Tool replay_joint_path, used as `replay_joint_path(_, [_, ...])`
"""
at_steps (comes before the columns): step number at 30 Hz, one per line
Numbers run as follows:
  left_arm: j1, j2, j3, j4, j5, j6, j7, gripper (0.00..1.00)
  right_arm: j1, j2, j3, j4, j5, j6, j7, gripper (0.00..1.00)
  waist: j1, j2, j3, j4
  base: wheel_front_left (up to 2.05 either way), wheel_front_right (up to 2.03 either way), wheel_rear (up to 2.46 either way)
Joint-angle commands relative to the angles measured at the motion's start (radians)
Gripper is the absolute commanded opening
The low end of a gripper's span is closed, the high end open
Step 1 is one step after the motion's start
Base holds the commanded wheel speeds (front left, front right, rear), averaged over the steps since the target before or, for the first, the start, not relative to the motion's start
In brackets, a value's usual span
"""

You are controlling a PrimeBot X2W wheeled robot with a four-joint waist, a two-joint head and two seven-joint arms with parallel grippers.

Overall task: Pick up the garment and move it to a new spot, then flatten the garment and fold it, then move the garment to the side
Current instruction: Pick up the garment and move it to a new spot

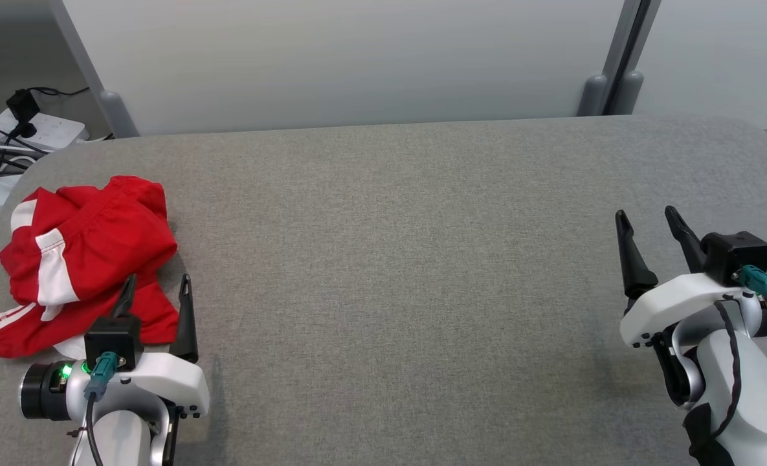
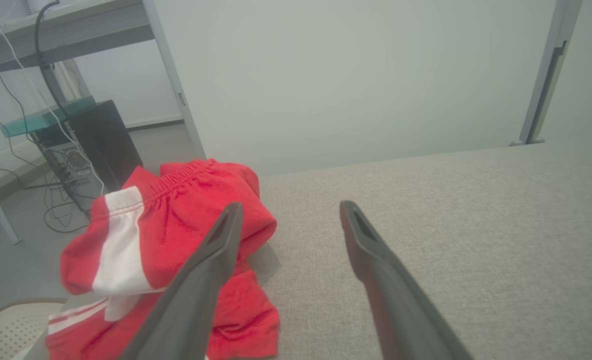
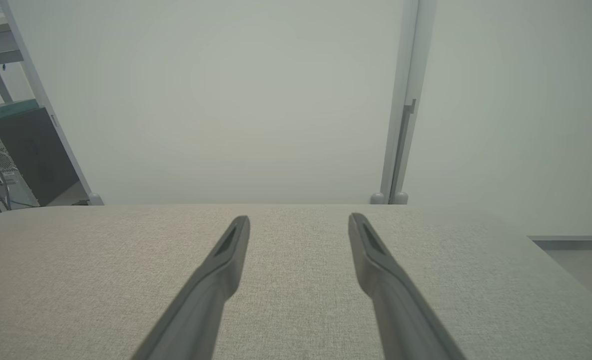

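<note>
Because the one crumpled red garment with white stripes (image 1: 85, 259) lies bunched at the left edge of the grey fabric desk (image 1: 389, 259), its shape is hard to make out. The left hand (image 1: 158, 279), spread and empty, hides part of its near side. The right hand (image 1: 646, 215) is also open, well apart.

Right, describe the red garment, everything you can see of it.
The red garment looks like sports shorts in thin, mesh-like fabric, with white side stripes and a gathered elastic waistband. It lies crumpled in a loose heap, partly folded over itself, on the grey fabric-covered table near its left edge. The left gripper sits at the heap's near right side, jaws open, with one finger over the cloth; nothing grips it.
</note>
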Motion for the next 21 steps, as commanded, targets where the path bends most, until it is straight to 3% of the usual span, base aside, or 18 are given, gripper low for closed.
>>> replay_joint_path(1, [-0.042, 0.017, 0.033, -0.023, 0.011, 0.005, -0.013, 1.0, -0.02, 0.001, 0.026, -0.024, -0.005, 0.007, -0.014, 1.0, 0.0, 0.0, 0.001, 0.004, 0.0, 0.0, 0.0])
replay_joint_path(8, [-0.035, 0.007, 0.041, -0.028, 0.01, 0.005, -0.013, 1.0, -0.024, 0.007, 0.077, -0.038, 0.004, 0.007, -0.014, 1.0, 0.0, 0.0, 0.008, 0.106, 0.0, 0.0, 0.0])
replay_joint_path(21, [-0.02, 0.0, 0.064, -0.033, 0.006, -0.004, -0.013, 1.0, -0.049, 0.024, 0.17, -0.037, 0.039, 0.007, -0.014, 1.0, 0.0, 0.0, 0.023, 0.387, 0.0, 0.0, 0.0])
